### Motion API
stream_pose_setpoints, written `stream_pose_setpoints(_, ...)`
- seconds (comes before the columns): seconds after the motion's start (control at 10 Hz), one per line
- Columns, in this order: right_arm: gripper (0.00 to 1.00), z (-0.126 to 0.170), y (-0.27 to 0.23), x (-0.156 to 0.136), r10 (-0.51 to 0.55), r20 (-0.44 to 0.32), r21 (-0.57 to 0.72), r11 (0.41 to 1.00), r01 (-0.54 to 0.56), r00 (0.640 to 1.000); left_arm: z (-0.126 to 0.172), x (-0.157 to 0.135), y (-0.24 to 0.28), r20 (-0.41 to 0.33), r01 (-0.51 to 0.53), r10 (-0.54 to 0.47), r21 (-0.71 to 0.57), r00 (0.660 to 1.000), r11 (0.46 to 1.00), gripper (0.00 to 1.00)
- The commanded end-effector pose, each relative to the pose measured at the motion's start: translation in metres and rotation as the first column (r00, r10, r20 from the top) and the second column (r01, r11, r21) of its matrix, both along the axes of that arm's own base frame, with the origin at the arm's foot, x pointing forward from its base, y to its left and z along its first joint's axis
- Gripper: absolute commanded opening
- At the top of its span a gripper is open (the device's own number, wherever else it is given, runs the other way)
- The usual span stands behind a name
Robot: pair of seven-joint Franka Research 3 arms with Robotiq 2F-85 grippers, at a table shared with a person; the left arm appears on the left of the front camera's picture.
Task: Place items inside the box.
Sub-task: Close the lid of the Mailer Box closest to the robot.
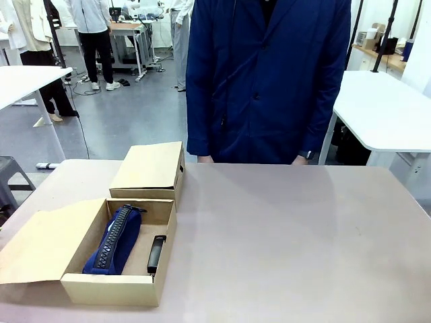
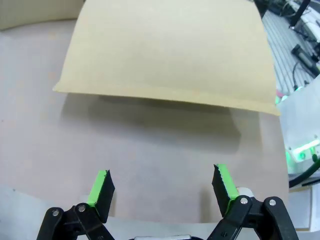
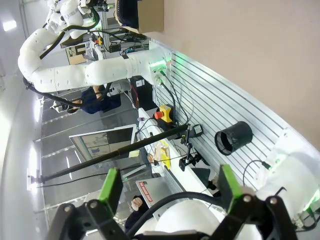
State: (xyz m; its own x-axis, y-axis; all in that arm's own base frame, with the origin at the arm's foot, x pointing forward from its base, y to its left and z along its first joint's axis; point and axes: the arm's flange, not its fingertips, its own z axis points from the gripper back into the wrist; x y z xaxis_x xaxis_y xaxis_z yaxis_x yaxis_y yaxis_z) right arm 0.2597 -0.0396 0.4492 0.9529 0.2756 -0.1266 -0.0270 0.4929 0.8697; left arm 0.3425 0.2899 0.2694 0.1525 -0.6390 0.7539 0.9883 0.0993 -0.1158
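An open tan cardboard box (image 1: 111, 286) sits at the surface's (image 1: 289, 242) near left corner, its flap lid (image 1: 40, 245) folded out flat toward the left edge. Inside lies a navy pencil case (image 1: 114, 241) with a black zipper, and beside it, against the box's right wall, a slim black item (image 1: 156, 253). Just behind the box stands a smaller closed cardboard box (image 1: 149, 170). The left claw (image 2: 162, 187) hangs spread and empty just short of the flap. The right claw (image 3: 167, 189) is spread, holding nothing. A person in a dark blue coat (image 1: 266, 77) stands at the far edge.
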Motion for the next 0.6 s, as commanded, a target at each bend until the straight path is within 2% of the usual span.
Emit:
stream_pose_setpoints(0.0, 1.0, 0.001, 0.0, -0.001, 0.005, 0.014, 0.022, 1.0, -0.005, 1.0, -0.006, -0.008, -0.006, 0.002, 0.036, -0.036, 0.025, 0.999, 0.999, 1.0)
stream_pose_setpoints(0.2, 1.0, 0.001, 0.0, -0.001, 0.005, 0.014, 0.022, 1.0, -0.005, 1.0, -0.009, -0.008, -0.009, 0.022, 0.023, -0.023, 0.004, 0.999, 1.0, 1.0)
stream_pose_setpoints(0.4, 1.0, 0.001, 0.0, -0.001, 0.005, 0.014, 0.022, 1.0, -0.005, 1.0, 0.002, -0.009, -0.002, 0.082, -0.014, 0.014, 0.002, 0.996, 1.0, 1.0)
stream_pose_setpoints(0.5, 1.0, 0.001, 0.0, -0.001, 0.005, 0.014, 0.022, 1.0, -0.005, 1.0, 0.01, -0.013, 0.002, 0.089, 0.003, -0.001, -0.029, 0.996, 1.0, 1.0)
